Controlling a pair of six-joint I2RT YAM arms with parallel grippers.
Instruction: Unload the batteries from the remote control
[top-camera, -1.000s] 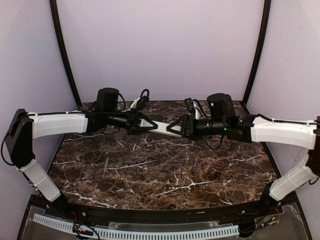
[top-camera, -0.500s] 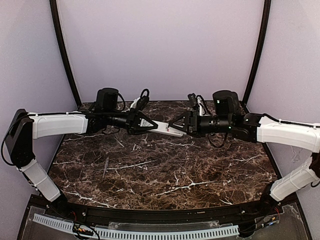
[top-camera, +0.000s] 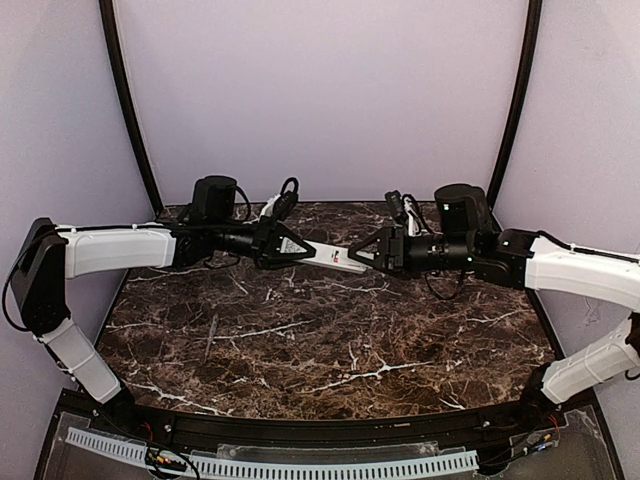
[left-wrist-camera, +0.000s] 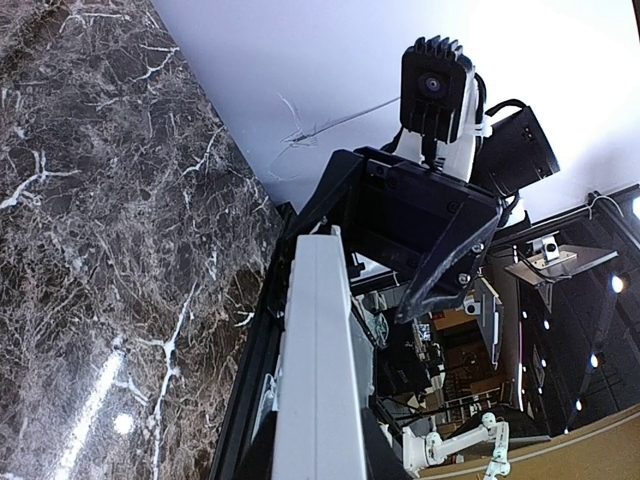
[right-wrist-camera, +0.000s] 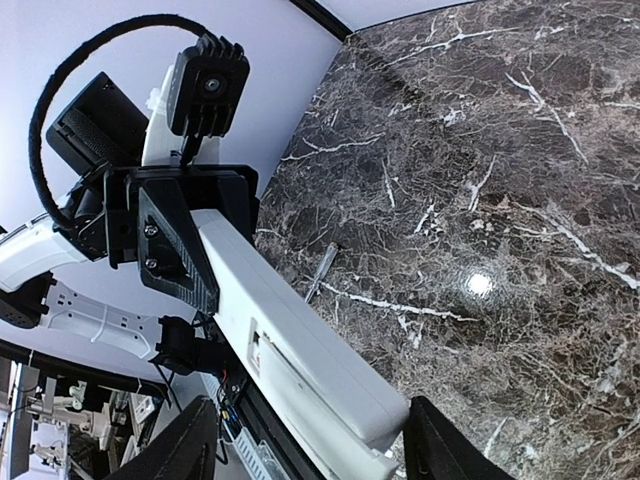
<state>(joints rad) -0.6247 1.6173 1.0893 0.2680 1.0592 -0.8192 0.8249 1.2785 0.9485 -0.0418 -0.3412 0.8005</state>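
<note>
The left hand is clamping the remote control by its left end, holding it in the air over the far middle of the counter. The right hand is waiting with fingers apart either side of the remote's right end. No batteries are showing but the battery cover is slid partly out, so the unloading seems to be under way. A thin grey stick is lying on the dark veined marble, with lilac walls enclosing it.

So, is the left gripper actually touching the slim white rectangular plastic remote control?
Touching. The right wrist view shows the left gripper clamped onto the far end of the remote control, with no gap between them.
</note>
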